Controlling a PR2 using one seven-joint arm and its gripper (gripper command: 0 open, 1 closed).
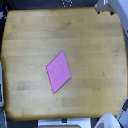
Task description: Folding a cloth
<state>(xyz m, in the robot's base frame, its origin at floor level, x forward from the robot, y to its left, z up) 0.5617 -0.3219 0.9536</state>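
Cloth (59,71) lies flat near the middle of the wooden desk (30,35), pink, like a diamond; I cannot see the hand

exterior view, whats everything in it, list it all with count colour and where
cloth: one, pink-magenta, lying flat near the middle of the tabletop, turned like a diamond
table: one, light wood, rounded corners, fills most of the view
robot parts: pale grey-white pieces at the top edge toward the exterior view's right and at the bottom edge toward the exterior view's right; too blurred to tell which part is which, and no pincer can be made out
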